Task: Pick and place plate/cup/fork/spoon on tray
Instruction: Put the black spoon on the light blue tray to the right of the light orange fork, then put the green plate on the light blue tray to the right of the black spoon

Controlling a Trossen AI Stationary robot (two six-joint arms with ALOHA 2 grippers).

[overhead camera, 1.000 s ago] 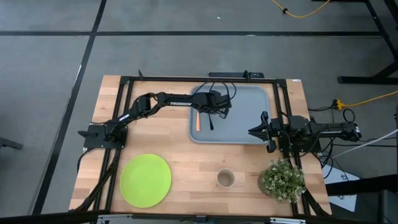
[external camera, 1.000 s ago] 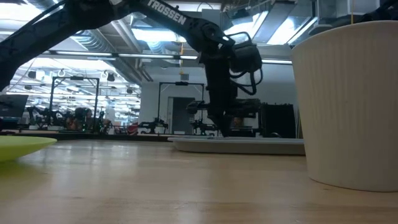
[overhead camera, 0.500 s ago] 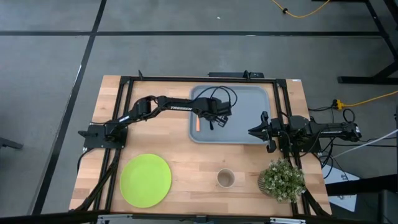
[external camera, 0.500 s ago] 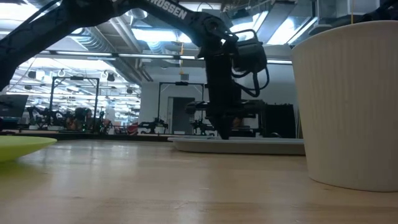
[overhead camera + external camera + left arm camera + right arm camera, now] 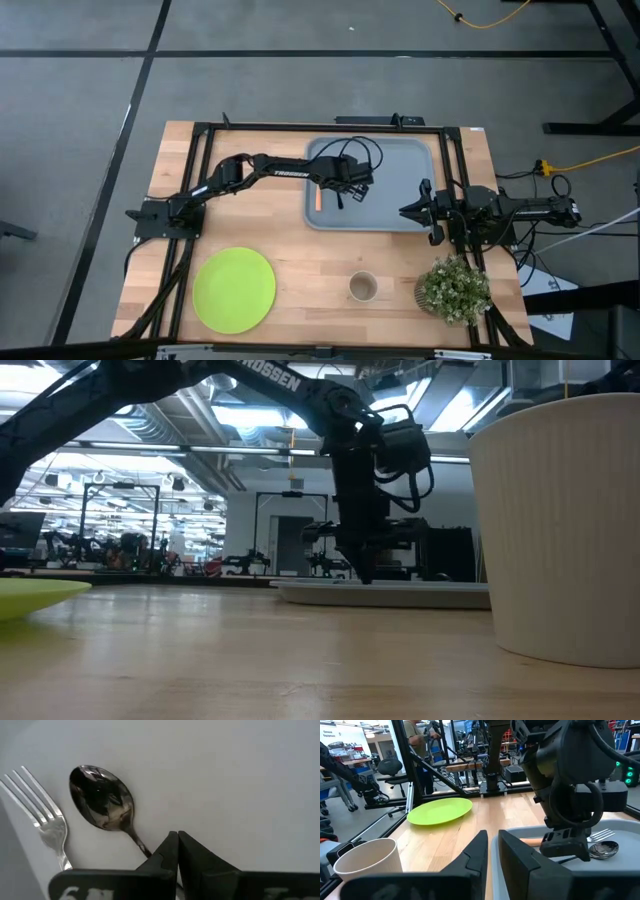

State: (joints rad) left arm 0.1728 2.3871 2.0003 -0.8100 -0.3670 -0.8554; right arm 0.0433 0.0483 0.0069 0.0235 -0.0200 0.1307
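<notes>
Left hand clenched empty above the spoon handle, low over the tray; fork alongside. Right hand slightly open, idle at tray's 4 o'clock.

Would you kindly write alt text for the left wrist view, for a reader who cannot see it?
The left gripper is shut, empty, above the dark spoon's slim handle, the shiny bowl lying on the grey-blue tray. Beside the spoon, apart from it, lie the silver tines of the fork.
</notes>
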